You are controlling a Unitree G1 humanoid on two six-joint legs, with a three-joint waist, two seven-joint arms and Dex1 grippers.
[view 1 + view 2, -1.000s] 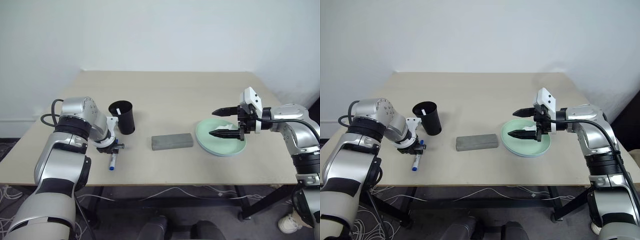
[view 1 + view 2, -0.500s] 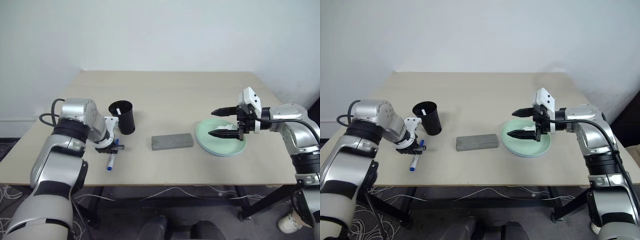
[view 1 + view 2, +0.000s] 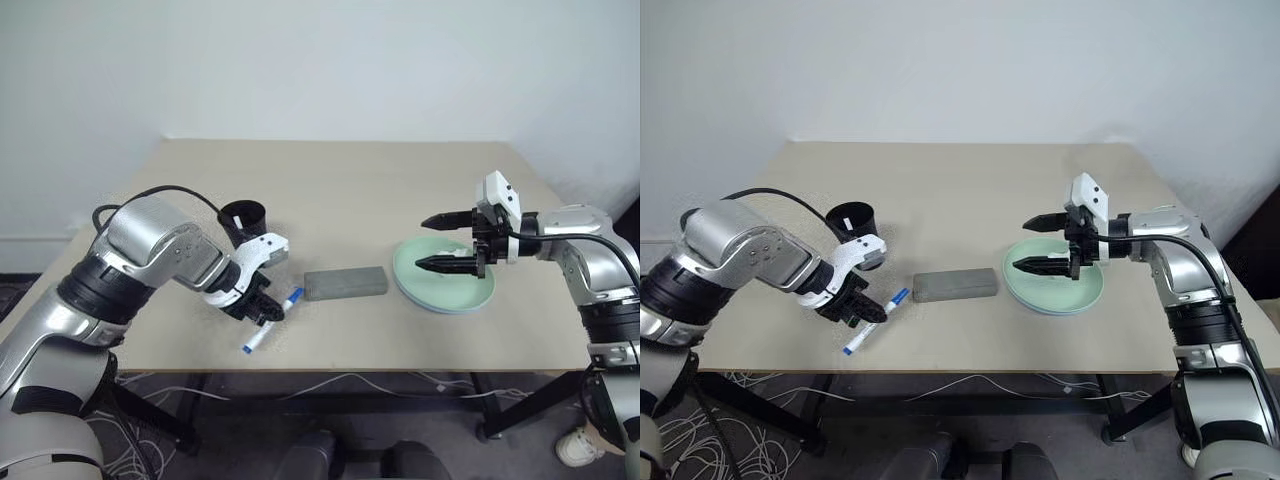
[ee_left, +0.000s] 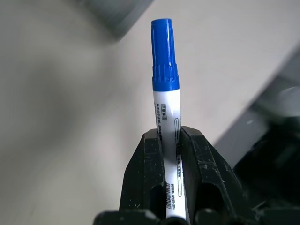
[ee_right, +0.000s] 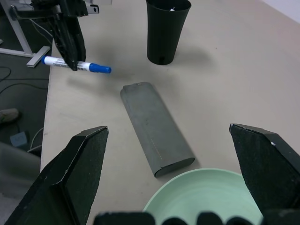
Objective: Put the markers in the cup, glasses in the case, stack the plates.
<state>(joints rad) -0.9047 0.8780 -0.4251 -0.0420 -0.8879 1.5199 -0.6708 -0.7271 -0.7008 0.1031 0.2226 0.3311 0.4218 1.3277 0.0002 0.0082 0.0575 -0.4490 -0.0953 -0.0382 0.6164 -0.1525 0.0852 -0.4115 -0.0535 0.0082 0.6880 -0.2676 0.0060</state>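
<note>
Two markers [image 3: 268,325], perhaps; one cup [image 3: 243,221], case [image 3: 345,283], plate [image 3: 444,290].

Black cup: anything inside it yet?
A white marker end shows at the rim inside the cup; the rest is hidden by the wall. The blue marker is outside, in the left tool.

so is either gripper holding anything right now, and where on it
The left gripper is shut on the blue-capped marker, gripping its white barrel around the middle, cap end free. The right gripper is open over the green plate, holding nothing.

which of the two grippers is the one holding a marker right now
The left gripper: it is shut on the blue-capped marker, lifted above the table. The right gripper hangs open and empty over the mint green plate.
</note>
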